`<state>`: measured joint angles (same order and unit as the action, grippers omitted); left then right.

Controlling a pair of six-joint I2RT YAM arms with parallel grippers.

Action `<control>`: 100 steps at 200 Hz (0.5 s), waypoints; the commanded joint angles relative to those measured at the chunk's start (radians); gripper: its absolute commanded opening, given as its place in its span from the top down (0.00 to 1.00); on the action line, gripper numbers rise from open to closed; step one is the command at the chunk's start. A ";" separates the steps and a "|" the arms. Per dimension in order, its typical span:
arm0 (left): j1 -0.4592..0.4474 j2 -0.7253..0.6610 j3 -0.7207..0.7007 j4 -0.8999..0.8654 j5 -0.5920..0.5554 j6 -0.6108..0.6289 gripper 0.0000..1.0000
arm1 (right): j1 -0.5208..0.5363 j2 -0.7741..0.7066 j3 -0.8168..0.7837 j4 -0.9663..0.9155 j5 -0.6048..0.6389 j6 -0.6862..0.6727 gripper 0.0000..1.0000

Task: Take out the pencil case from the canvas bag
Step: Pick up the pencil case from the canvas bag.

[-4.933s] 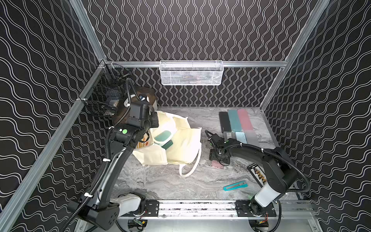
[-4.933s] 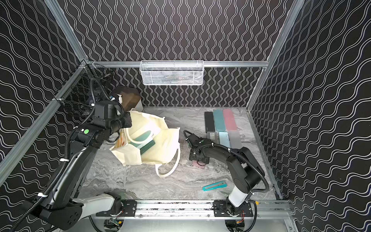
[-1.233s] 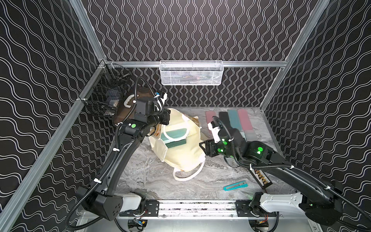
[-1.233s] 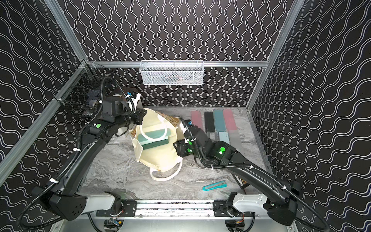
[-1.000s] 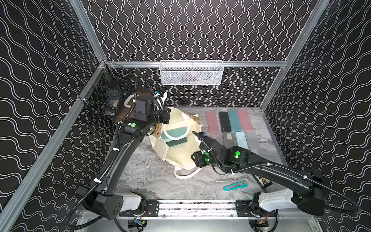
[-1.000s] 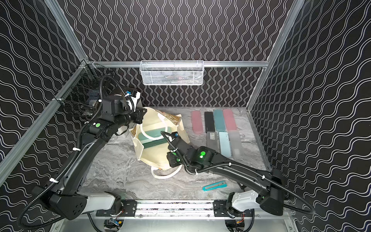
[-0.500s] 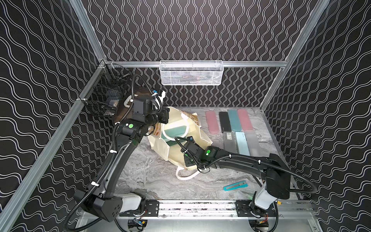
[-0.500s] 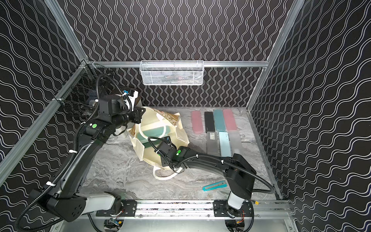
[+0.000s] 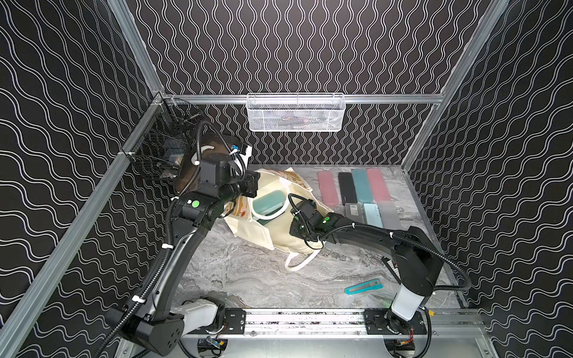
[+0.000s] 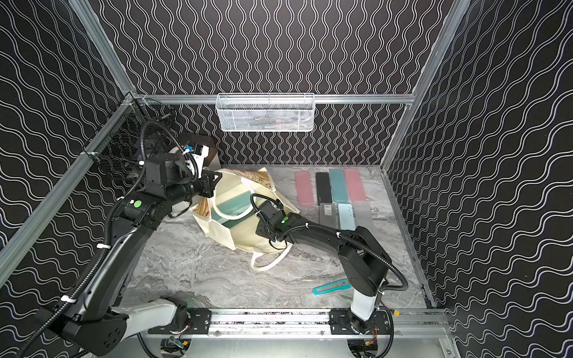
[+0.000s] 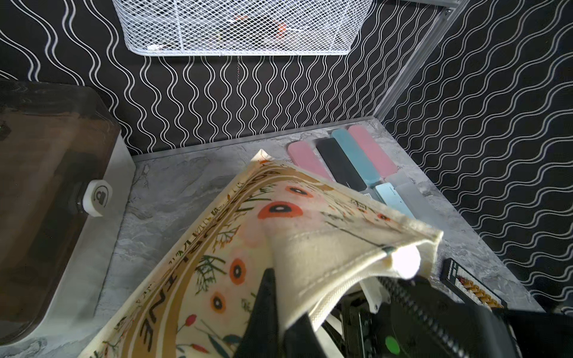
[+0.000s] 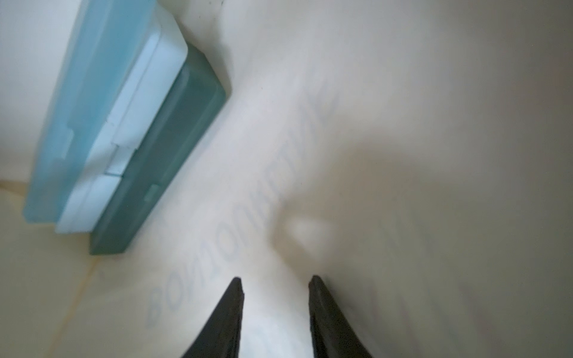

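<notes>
Two claws: left claw (image 11: pixel 277 285) clenched on canvas bag (image 9: pixel 268 231), right claw (image 12: pixel 276 279) parted, empty, near pencil case (image 12: pixel 167 148).

bright, even overhead light in both top views, soft shadows on the bench (image 9: pixel 248 279). the right wrist view is smeared and unfocused, the canvas bag (image 12: pixel 403 124) washed pale; the left wrist view bows at its edges.
</notes>
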<state>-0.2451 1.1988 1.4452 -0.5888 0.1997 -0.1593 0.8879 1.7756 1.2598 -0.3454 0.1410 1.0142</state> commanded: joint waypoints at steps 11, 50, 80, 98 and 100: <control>0.002 -0.056 -0.058 0.132 0.127 0.017 1.00 | -0.001 0.005 -0.010 0.118 -0.025 0.132 0.57; 0.003 -0.094 -0.113 0.159 0.244 0.021 1.00 | -0.002 0.008 -0.021 0.179 0.047 0.148 0.53; 0.001 -0.104 -0.122 0.149 0.300 0.023 1.00 | -0.010 -0.011 -0.043 0.212 0.147 0.174 0.50; 0.002 -0.105 -0.118 0.143 0.320 0.021 1.00 | -0.014 -0.022 -0.053 0.259 0.204 0.157 0.48; 0.001 -0.105 -0.119 0.142 0.322 0.022 1.00 | -0.014 -0.023 -0.054 0.262 0.211 0.154 0.48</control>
<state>-0.2451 1.1072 1.3216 -0.5510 0.4236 -0.1551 0.8772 1.7714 1.2133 -0.1787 0.2325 1.1591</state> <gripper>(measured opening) 0.068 0.505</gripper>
